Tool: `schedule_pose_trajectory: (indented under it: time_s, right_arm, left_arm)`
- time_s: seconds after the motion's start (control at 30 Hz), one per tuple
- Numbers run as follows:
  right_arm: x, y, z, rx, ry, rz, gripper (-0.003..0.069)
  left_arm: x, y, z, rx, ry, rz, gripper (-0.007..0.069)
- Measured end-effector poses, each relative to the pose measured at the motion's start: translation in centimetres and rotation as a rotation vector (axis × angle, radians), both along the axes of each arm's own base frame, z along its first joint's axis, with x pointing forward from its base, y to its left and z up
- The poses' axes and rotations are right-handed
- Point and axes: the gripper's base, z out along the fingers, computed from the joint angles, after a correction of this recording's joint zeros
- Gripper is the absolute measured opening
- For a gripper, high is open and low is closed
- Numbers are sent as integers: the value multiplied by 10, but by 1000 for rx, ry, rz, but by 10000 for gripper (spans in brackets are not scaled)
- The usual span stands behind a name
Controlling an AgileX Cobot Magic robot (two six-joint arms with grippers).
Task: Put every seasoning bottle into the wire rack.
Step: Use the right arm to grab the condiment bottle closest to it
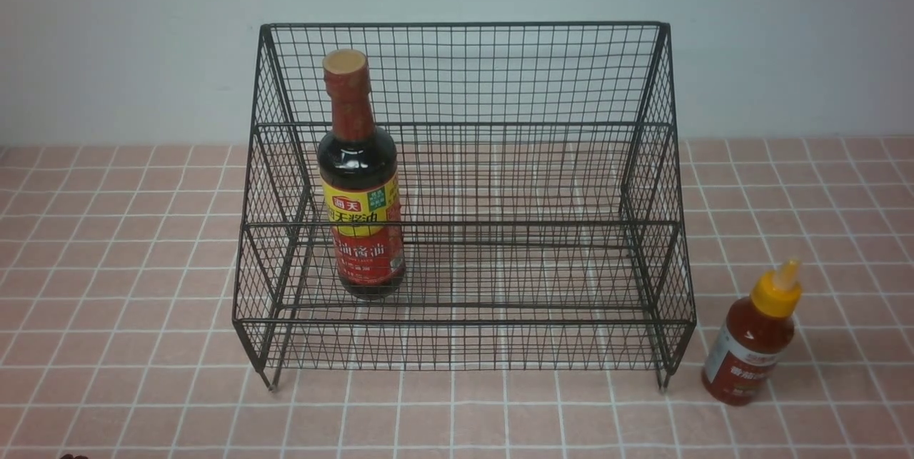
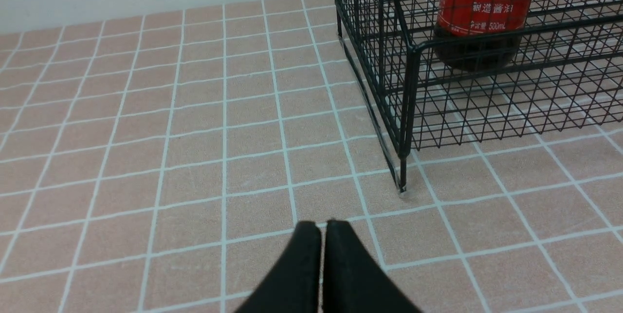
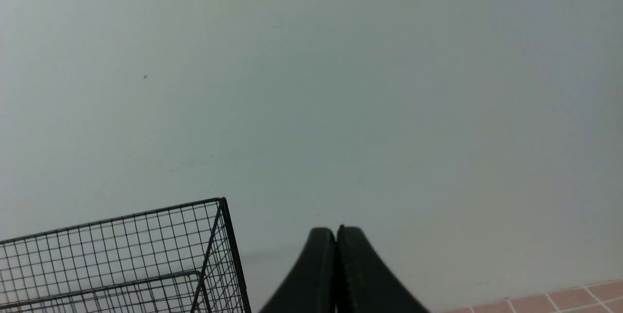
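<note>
The black wire rack [image 1: 464, 73] stands mid-table against the wall. A tall dark soy-sauce bottle [image 1: 359, 180] with a red neck wrap stands upright on the rack's lower tier, at its left; its base shows in the left wrist view [image 2: 479, 16]. The shorter red squeeze bottle [image 1: 753, 338] with a yellow nozzle cap stands on the table just right of the rack's front right leg. My left gripper [image 2: 323, 225] is shut and empty, low over the tiles, off the rack's [image 2: 413, 89] front left corner. My right gripper [image 3: 336, 230] is shut and empty, facing the wall beside the rack's top corner [image 3: 221, 203].
The table is covered in pink tiles with white grout [image 1: 128, 245]. A plain pale wall [image 1: 107, 38] runs right behind the rack. Neither arm shows in the front view.
</note>
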Motion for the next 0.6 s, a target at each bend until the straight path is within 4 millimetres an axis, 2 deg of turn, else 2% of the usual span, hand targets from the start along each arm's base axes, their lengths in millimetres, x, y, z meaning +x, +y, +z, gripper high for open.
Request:
schedule_pose_trajectory:
  time_s: [0.1, 0.2, 0.23, 0.27, 0.4, 0.43, 0.47, 0.6]
  right_arm:
    - [14, 1, 15, -32, 36, 0, 3]
    - [28, 2, 21, -66, 78, 7, 16]
    - [43, 3, 23, -71, 122, 23, 39]
    - [45, 3, 24, -74, 120, 26, 46]
    - [81, 9, 8, -37, 232, 107, 139]
    - [82, 10, 7, -37, 234, 112, 150]
    - [92, 15, 1, -32, 249, 156, 197]
    - [113, 27, -15, -15, 274, 246, 305]
  left_arm:
    - [0, 0, 0, 0, 0, 0, -7]
    - [0, 0, 0, 0, 0, 0, -7]
    - [0, 0, 0, 0, 0, 0, -7]
    - [0, 0, 0, 0, 0, 0, -7]
    - [0, 0, 0, 0, 1, 0, -7]
    - [0, 0, 0, 0, 1, 0, -7]
    - [0, 0, 0, 0, 2, 0, -7]
    - [0, 0, 0, 0, 2, 0, -7]
